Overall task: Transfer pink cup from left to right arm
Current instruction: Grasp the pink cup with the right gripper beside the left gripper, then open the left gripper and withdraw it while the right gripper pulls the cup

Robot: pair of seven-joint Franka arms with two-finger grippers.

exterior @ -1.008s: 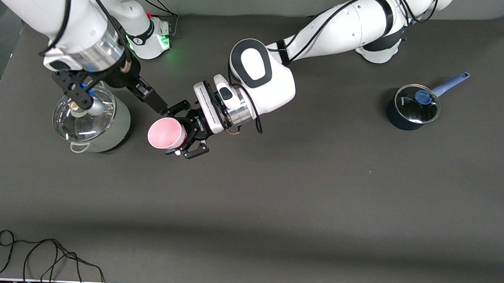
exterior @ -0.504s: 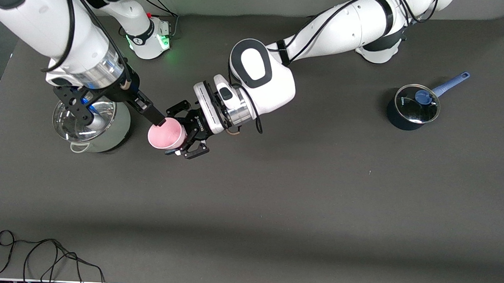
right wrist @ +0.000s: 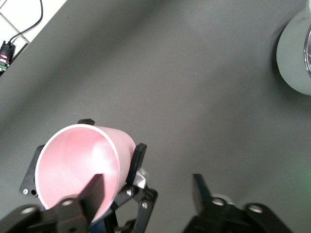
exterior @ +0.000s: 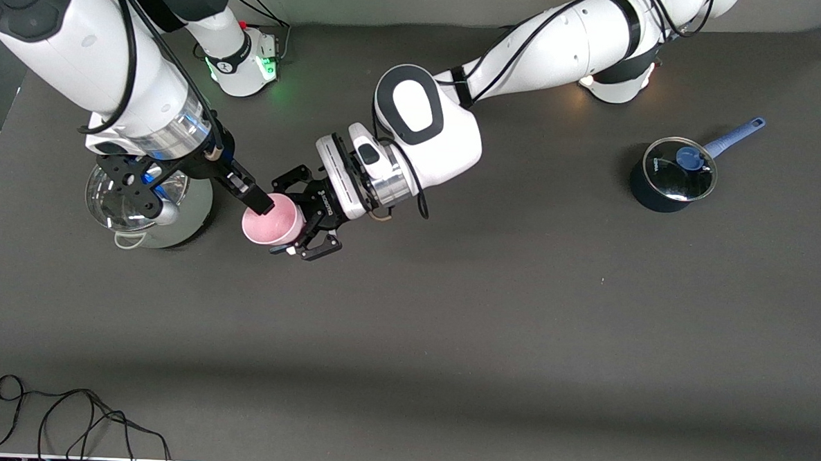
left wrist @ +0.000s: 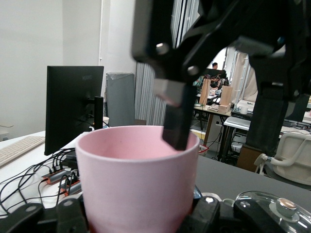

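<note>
I see the small pale-pink plastic tumbler, the pink cup (exterior: 273,219), held in the air over the dark grey table (exterior: 490,317), toward the right arm's end, just beside a pale-green metal pot with a glass lid (exterior: 149,209). The left gripper (exterior: 299,216) has it: its black fingers are clamped on the cup's lower body, one on each side, and the cup's mouth faces up toward the front camera. In the left wrist view the pink cup (left wrist: 137,180) stands upright between the gripper's pads, filling the middle of the picture.

The right gripper (exterior: 259,202) hangs at the cup's rim with its fingers spread apart. In the right wrist view one finger (right wrist: 93,194) dips inside the cup's (right wrist: 80,171) mouth and the other finger (right wrist: 200,190) stands outside the wall, well clear of it, so the wall sits in the gap and I see no squeeze on it. The left wrist view shows the same finger (left wrist: 177,121) reaching down past the rim into the cup.

Toward the left arm's end of the table I see a small dark-blue saucepan with a glass lid and a blue handle (exterior: 673,174), well apart from both grippers. A loose black cable (exterior: 63,416) lies at the table's edge nearest the front camera
</note>
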